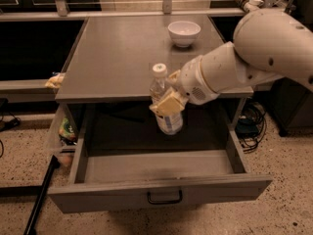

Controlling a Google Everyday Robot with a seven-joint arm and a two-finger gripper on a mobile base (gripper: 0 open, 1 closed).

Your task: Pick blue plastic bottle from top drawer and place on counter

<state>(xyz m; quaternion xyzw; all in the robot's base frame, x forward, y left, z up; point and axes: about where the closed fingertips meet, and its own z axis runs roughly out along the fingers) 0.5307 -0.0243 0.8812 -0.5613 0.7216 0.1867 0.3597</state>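
Note:
My gripper (167,101) is shut on the blue plastic bottle (165,107), a clear bottle with a white cap and a white-and-blue label. It holds the bottle upright in the air above the open top drawer (156,165), at the level of the counter's front edge. The cap stands just above the counter (127,53) surface. My white arm reaches in from the right. The drawer is pulled out, with a dark handle (165,198) at the centre of its front panel.
A white bowl (184,33) stands at the back right of the counter. Cables lie on the floor to the right of the cabinet. A dark pole leans at the lower left. Small items sit on a side shelf at the left.

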